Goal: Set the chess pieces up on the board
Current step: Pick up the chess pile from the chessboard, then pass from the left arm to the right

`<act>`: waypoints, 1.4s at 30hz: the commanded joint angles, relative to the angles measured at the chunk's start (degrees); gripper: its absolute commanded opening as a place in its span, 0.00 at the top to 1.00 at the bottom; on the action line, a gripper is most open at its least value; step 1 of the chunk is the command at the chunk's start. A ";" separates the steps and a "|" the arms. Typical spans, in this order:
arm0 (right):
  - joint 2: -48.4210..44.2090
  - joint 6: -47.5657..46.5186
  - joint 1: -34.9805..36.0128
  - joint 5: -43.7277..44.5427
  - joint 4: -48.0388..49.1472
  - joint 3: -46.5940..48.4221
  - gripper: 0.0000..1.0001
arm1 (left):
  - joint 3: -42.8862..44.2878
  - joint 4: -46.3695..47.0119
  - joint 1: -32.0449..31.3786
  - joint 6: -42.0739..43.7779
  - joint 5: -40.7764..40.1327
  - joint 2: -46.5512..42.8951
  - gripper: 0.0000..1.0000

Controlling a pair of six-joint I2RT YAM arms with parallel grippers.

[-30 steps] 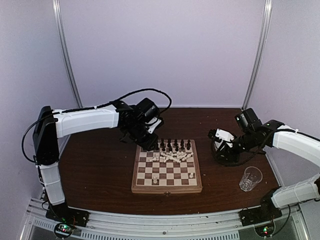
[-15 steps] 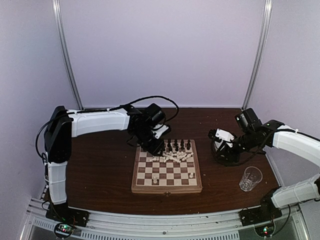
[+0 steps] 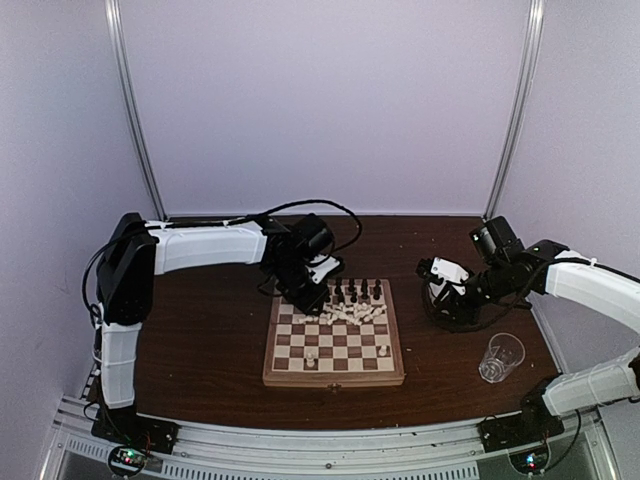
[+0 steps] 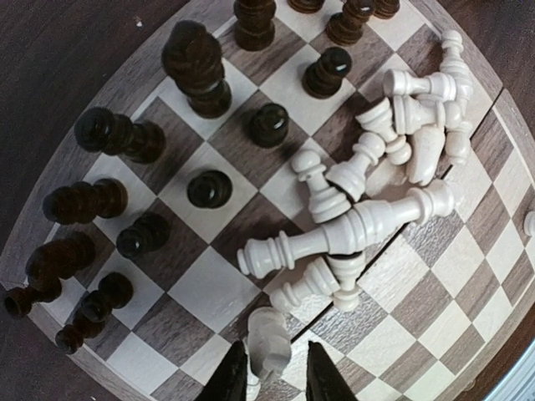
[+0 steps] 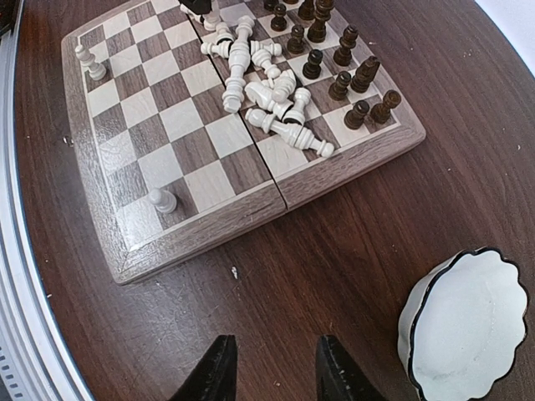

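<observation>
The left arm (image 3: 205, 245) stretches across to the far left corner of the board (image 3: 334, 378). The left gripper (image 4: 272, 374) points down, its fingers apart around a cream piece (image 4: 267, 347). The right arm (image 3: 590, 285) is bent, and the right gripper (image 5: 272, 368) is parted and empty near the white bowl (image 5: 464, 326).
</observation>
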 commanded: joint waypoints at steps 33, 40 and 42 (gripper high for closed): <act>15.27 20.76 4.44 -17.91 -2.18 23.84 0.55 | -4.32 14.95 -0.06 -20.28 -2.04 -23.00 1.00; 23.28 40.59 8.59 -26.03 9.14 29.37 0.50 | -14.86 27.32 -1.40 -26.26 -7.33 -31.40 1.00; 25.00 44.30 9.20 -26.68 12.53 29.82 0.48 | -17.43 29.99 -2.32 -27.02 -9.29 -33.26 1.00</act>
